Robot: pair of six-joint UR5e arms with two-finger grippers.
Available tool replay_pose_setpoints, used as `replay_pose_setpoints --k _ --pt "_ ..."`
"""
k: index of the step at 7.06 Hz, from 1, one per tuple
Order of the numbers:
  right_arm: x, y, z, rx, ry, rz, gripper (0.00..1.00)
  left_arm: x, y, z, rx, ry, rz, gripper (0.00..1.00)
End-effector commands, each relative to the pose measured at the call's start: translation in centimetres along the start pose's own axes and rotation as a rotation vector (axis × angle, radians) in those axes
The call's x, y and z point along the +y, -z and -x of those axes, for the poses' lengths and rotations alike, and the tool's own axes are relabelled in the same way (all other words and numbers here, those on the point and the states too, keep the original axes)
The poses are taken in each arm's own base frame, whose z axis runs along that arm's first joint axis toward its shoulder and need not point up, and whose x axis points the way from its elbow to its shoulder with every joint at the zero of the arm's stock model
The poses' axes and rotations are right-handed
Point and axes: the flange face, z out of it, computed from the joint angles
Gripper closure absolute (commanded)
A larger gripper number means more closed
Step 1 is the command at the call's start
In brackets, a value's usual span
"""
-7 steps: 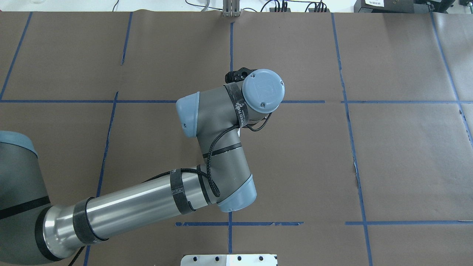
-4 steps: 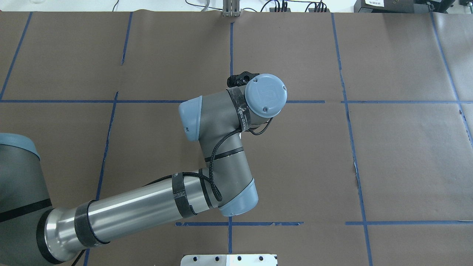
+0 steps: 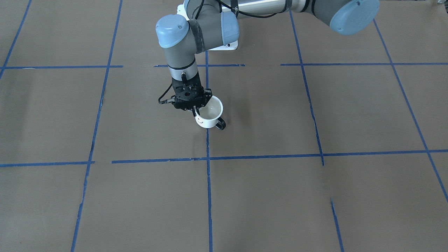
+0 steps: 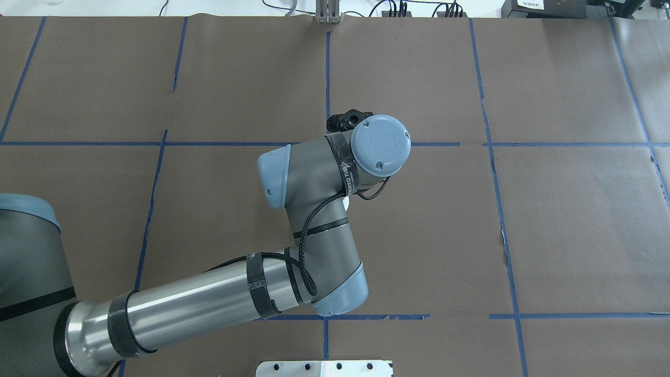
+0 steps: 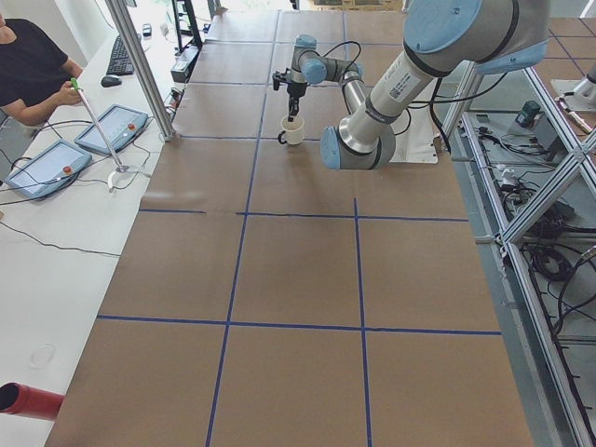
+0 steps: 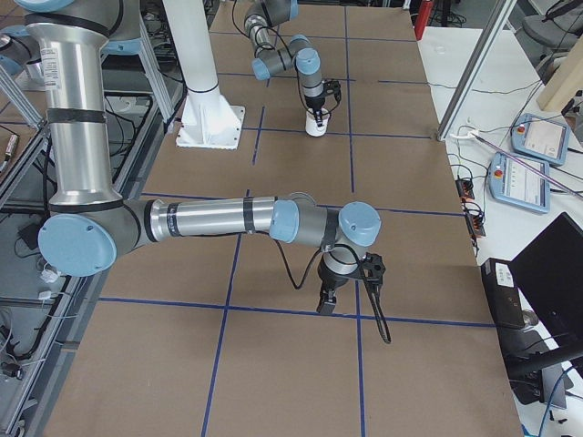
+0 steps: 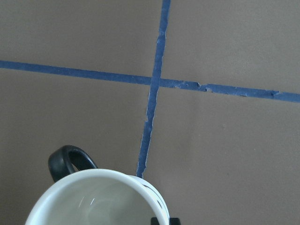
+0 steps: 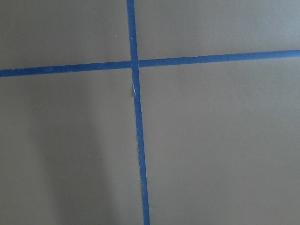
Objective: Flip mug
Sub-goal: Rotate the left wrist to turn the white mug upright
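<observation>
Mug [image 7: 96, 202] half out of frame

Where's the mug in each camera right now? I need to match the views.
Front-facing: mug just left of centre, upper half, at the jaws.
Overhead: hidden under the left arm.
Exterior left: mug top centre.
Exterior right: mug top centre.
Left wrist: mug bottom left.
Right wrist: not in it.
Landmark: tape cross beyond the mug, also in the left wrist view.

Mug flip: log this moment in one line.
mug upright, mouth up | left gripper on its rim, apparently clamped | right gripper far from it, state unclear
</observation>
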Motion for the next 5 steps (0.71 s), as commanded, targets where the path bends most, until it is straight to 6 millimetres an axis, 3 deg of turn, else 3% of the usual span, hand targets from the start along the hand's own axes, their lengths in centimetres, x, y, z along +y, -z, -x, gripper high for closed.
replay_pose_setpoints --k 1,3,5 --pt "0.0 0.0 0.0 0.0 0.0 0.0 0.0 0.4 0.2 -0.1 0.009 -0.002 0.001 0.0" --pt "0.0 0.0 0.0 0.0 -0.001 0.001 0.0 0.3 1.5 -0.2 0.031 -0.008 -0.004 0.0" --pt "0.0 0.0 0.0 0.0 0.0 0.0 0.0 -1.3 4.6 0.6 0.078 -0.004 -0.027 0.0"
